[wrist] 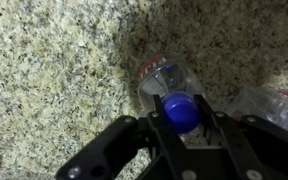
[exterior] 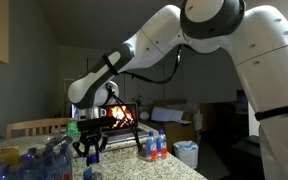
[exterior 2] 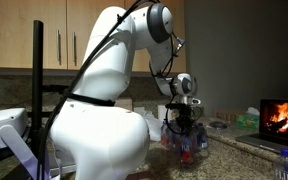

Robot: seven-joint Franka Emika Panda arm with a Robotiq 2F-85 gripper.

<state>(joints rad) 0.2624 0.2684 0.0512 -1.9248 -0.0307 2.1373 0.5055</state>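
In the wrist view my gripper (wrist: pixel 181 118) is shut on the blue cap of a clear plastic bottle (wrist: pixel 162 82) with a red label. I see the bottle from above, upright over the speckled granite counter (wrist: pixel 54 60). In both exterior views the gripper (exterior: pixel 89 150) (exterior 2: pixel 184 126) points straight down, low over the counter. It is among several blue-capped bottles (exterior: pixel 44 160) (exterior 2: pixel 189 148). The held bottle still rests on the counter.
A laptop showing a fire stands on the counter (exterior: pixel 120 116) (exterior 2: pixel 282 116). Two more bottles (exterior: pixel 155 148) stand near it. A white container (exterior: pixel 187 153) sits past the counter's edge. Wooden cabinets (exterior 2: pixel 44 35) hang behind the arm, and crinkled clear plastic (wrist: pixel 274 105) lies beside the gripper.
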